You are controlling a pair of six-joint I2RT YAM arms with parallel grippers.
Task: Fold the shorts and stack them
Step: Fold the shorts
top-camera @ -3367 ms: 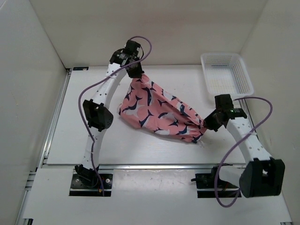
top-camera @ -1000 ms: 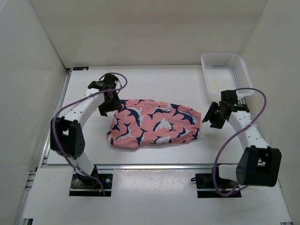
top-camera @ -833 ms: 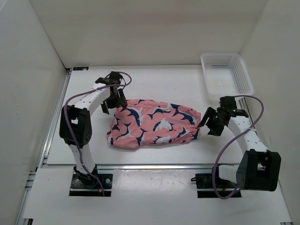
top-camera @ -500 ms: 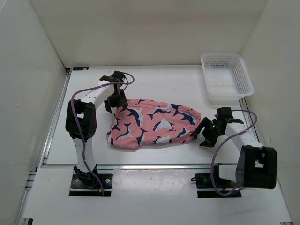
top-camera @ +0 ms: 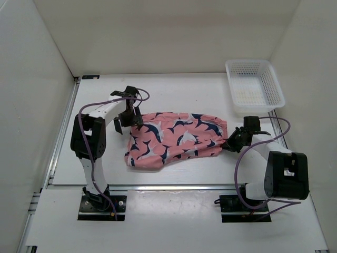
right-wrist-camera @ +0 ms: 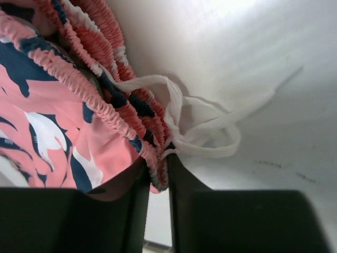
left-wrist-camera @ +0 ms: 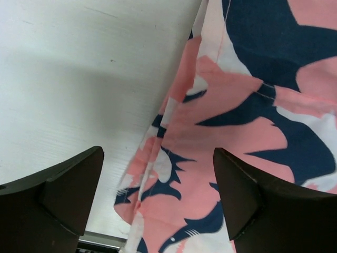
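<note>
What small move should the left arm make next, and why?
Probably lower the left gripper and close it on the edge of the shorts: its jaws stand open over that edge, while the right gripper pinches the waistband.

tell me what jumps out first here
The coral-pink whale-print shorts lie spread in the middle of the top view. The right claw is shut on their waistband beside the white drawstring; the left claw hangs open over the other end. A white mesh basket sits far right.
</note>
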